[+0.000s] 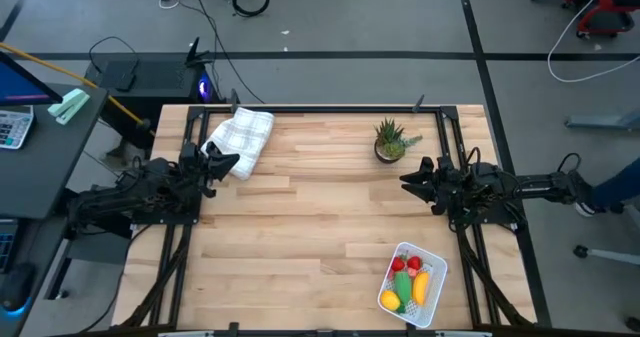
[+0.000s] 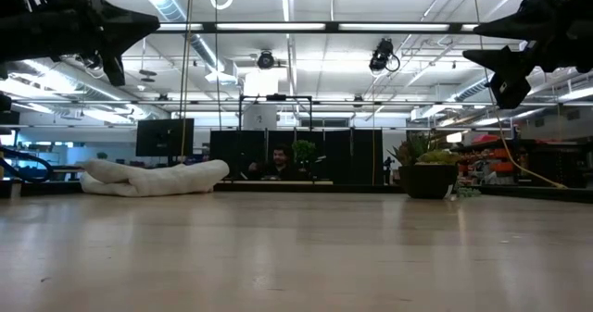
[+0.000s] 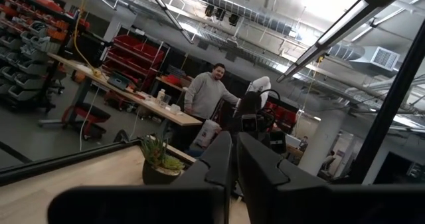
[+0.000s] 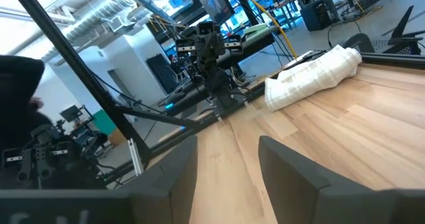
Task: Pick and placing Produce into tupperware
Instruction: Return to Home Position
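The white plastic tub with a bottom full of little holes sat on the pale wooden table, near the corner on the right arm's side. All the toy food lay inside it: two red round pieces, a green oblong piece, a yellow banana and a small orange piece, packed close and touching. A small green spiky plant in a dark pot stood at the far side of the table, well apart from the tub. A white checked cloth lay bunched up at the far corner on the left arm's side. Both arms were pulled back to their own sides, held up in the air above the table. The left pincer hung just beside the cloth, its fingers narrow, pressed almost together with nothing between them. The right pincer hung near the plant, its fingers partly open and holding nothing. Behind the table, a person in a grey top stood by a long desk.
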`<state>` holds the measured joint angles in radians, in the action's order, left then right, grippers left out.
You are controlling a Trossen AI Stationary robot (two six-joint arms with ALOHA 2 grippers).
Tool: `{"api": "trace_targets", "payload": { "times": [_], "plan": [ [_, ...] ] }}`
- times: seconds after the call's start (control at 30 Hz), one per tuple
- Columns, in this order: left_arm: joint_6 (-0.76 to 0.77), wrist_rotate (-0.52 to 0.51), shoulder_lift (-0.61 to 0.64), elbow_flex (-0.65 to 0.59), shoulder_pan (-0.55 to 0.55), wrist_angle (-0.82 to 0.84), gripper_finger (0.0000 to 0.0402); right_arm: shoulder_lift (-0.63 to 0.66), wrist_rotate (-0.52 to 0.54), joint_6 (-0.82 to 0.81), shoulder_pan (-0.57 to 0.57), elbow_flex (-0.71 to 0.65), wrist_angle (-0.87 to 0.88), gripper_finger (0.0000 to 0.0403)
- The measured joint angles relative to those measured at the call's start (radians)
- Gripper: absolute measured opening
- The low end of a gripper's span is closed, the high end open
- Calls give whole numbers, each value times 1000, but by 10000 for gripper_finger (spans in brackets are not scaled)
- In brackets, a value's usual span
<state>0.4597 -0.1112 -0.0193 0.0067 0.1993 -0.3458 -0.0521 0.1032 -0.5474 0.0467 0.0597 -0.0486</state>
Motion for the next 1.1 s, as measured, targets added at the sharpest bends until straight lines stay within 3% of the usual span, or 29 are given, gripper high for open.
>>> {"api": "trace_targets", "payload": {
  "times": [1.1],
  "plan": [
    [0, 0, 0, 0, 0, 0, 32, 0, 0, 0, 0, 0, 0, 168]
  ]
}}
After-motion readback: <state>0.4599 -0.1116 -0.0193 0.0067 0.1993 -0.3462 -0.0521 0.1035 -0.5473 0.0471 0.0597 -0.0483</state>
